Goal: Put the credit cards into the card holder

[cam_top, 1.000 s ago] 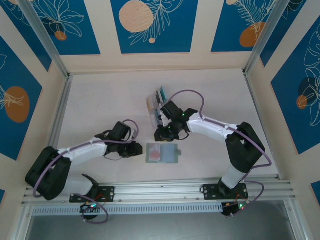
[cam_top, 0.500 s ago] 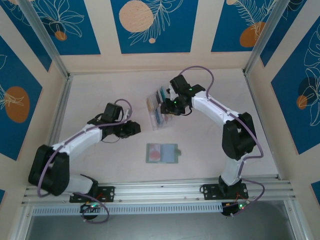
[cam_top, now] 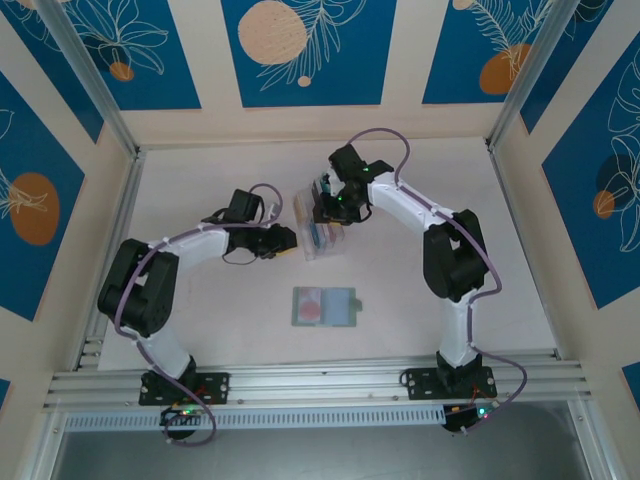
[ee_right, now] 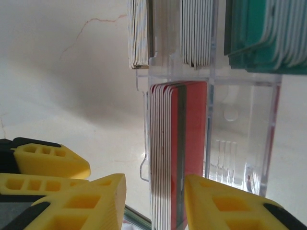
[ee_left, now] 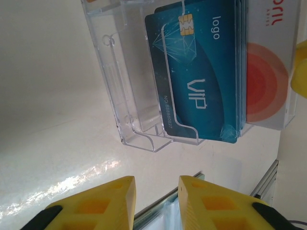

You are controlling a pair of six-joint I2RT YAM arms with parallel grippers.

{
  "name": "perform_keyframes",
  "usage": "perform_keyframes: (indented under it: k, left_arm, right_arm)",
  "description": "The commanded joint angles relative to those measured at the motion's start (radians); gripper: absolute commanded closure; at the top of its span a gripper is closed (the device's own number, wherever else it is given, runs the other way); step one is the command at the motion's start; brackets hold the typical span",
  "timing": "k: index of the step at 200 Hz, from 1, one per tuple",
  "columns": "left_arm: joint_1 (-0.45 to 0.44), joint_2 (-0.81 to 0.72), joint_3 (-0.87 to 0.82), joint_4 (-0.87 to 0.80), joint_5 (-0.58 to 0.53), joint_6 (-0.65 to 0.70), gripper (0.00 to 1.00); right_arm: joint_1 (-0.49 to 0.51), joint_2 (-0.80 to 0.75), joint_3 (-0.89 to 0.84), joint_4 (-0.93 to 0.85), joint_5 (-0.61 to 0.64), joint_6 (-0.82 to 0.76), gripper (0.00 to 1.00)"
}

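Note:
The card holder point(cam_top: 325, 306) lies open and flat on the table, its pink and blue pockets up, nearer to me than the clear rack point(cam_top: 322, 232). The credit cards stand in that rack: teal VIP cards point(ee_left: 201, 86), a white card with red rings point(ee_left: 268, 81) and a red stack point(ee_right: 189, 143). My right gripper point(cam_top: 325, 207) is over the rack's middle, open, its fingertips point(ee_right: 156, 191) astride the red stack with a gap on the left. My left gripper point(cam_top: 290, 243) sits just left of the rack, open, nothing between its fingers point(ee_left: 120, 191).
More stacks fill the rack's far slots, teal cards point(ee_right: 259, 33) and pale ones point(ee_right: 141, 33). The left gripper's yellow fingers point(ee_right: 48, 163) are close to the rack's left side. Bare table point(cam_top: 200, 190) spreads left and right of the rack.
The right gripper has gone from beside the card holder up to the rack's middle and opened a little. The left gripper has moved up and right to the rack's left side.

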Motion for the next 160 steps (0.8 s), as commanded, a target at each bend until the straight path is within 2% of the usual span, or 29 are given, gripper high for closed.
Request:
perform_keyframes:
  k: [1, 79, 160]
  left_arm:
    - [0.010, 0.025, 0.033, 0.033, 0.034, -0.009, 0.71]
    - [0.008, 0.088, 0.056, 0.064, 0.050, -0.025, 0.72]
    - [0.006, 0.100, 0.053, 0.070, 0.052, -0.028, 0.72]
  right_arm:
    - [-0.001, 0.024, 0.031, -0.037, -0.021, -0.017, 0.62]
    - [-0.013, 0.019, 0.031, -0.007, -0.108, -0.010, 0.64]
    - [-0.037, -0.009, 0.013, 0.018, -0.157, -0.004, 0.74]
